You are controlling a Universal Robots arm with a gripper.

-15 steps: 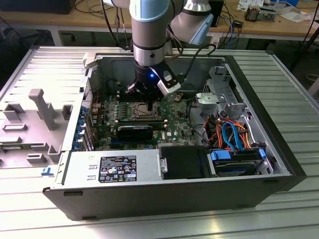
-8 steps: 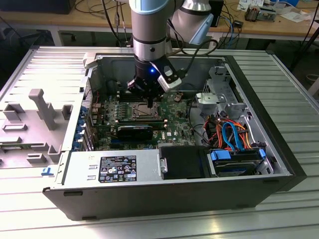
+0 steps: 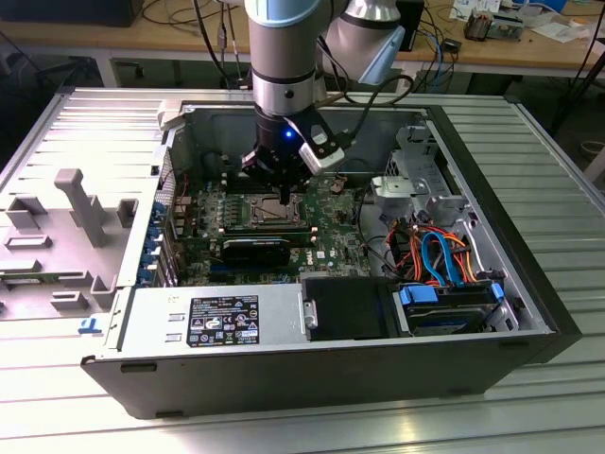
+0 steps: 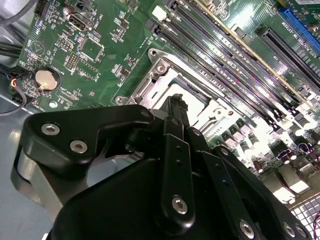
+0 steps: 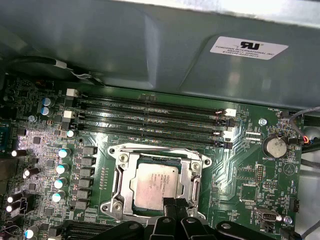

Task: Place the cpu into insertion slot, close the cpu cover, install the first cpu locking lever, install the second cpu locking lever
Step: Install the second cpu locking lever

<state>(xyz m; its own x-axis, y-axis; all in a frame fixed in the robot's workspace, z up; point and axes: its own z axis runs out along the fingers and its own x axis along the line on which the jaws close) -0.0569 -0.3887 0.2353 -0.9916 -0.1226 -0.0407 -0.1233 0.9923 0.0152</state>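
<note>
The cpu, a dull silver square, lies flat in the insertion slot on the green motherboard. The cpu cover, a silvery metal frame, lies down around it, and the chip shows through its opening. My gripper is at the socket's edge beside the cpu, black fingertips together and nothing visible between them. In the second wrist view the fingers reach down onto the cover frame. In the exterior view the gripper hangs straight above the socket. The locking levers show along the edges of the frame.
Long memory slots run beside the socket, with capacitors on another side and a coin battery nearby. The case's grey wall rises behind. A black heatsink block, power supply and cabled drive bay share the case.
</note>
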